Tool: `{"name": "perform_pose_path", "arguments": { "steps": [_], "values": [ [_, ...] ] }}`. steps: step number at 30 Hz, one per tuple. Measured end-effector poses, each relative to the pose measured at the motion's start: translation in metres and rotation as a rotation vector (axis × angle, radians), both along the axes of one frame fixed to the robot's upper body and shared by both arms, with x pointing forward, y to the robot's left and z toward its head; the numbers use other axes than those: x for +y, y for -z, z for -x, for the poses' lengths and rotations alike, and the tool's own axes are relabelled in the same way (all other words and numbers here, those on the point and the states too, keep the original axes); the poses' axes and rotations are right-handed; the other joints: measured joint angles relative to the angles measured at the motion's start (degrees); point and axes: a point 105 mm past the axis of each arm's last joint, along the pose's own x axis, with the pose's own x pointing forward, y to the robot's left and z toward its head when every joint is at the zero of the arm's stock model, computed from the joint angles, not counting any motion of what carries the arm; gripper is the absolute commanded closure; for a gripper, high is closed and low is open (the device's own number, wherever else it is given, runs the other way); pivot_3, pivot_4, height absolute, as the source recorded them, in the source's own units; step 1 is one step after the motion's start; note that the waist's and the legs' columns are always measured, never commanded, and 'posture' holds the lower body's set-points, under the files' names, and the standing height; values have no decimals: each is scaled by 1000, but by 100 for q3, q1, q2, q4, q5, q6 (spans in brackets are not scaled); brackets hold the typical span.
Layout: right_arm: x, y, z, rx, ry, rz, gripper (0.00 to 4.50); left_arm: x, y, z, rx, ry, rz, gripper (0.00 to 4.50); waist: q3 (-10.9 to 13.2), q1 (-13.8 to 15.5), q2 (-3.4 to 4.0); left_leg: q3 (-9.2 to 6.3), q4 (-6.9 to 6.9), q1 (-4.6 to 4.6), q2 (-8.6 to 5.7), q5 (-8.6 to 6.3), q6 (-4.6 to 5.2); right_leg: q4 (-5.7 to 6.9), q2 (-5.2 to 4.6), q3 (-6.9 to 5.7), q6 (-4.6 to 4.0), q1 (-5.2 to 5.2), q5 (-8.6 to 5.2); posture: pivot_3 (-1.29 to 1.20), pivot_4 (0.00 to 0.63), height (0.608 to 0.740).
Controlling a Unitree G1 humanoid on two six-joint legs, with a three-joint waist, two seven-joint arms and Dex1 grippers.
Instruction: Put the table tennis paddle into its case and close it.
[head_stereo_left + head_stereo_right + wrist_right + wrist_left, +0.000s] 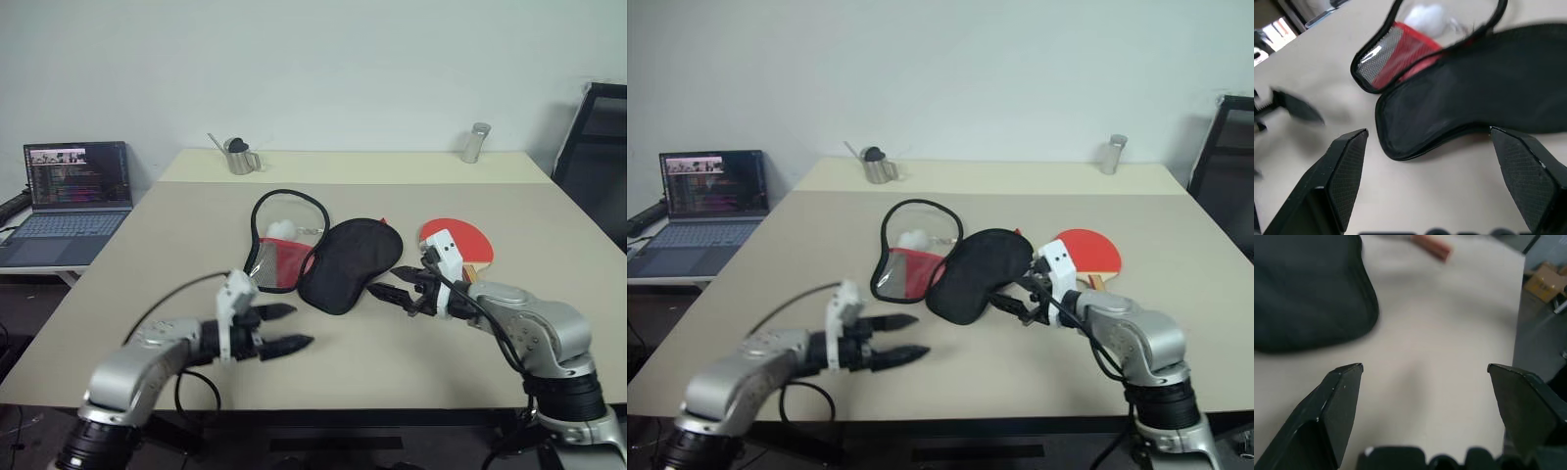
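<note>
Left eye view shows you the left pincer (288,329), jaws apart and empty, hovering just in front of the case (328,257). That case lies unzipped on the tabletop (176,255), ready for loading. Right of it, your right pincer (388,283) gapes beside the case's black flap, likely about to grasp.

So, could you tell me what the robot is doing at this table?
It is working on packing a table tennis paddle into its case. The case lies unzipped and spread open mid-table, with the paddle flat on the table beside it, not yet inside. Both grippers are open and empty: the right gripper is close to the case's black flap, and the left gripper hovers nearer the table's front edge.
</note>
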Motion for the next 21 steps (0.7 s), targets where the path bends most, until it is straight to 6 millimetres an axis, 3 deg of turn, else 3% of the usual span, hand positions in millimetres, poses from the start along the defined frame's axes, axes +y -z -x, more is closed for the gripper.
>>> {"name": "perform_pose_path", "arguments": {
  "steps": [3, 8, 15, 21],
  "values": [
    [4, 10, -6, 48, 52, -25, 154, 20, -17, -17, -78, -65, -5, 57, 1, -2, 1, 7, -1, 0, -2, 0, 0, -3, 19, -1, 2, -1, 1, 0, 150, 740],
    [3, 25, -18, 106, 141, -31, 154, 35, -24, -30, -122, -112, -34, 57, 1, -7, 0, 18, -4, -1, 1, -1, 1, -2, 24, 3, 4, -7, 2, 0, 150, 740],
    [19, 39, -23, 174, 146, -81, 154, 42, -26, -35, -140, -136, -53, 57, 1, -36, 0, 18, -5, -1, 20, -1, 1, 4, 43, 8, 4, -14, 3, 0, 150, 740],
    [43, 36, -26, 165, 106, -100, 154, 42, -29, -36, -148, -135, -52, 57, 1, -63, 0, 19, -5, -1, 22, -1, 1, 6, 46, 11, 4, -16, 3, 0, 150, 740]
  ]
}}
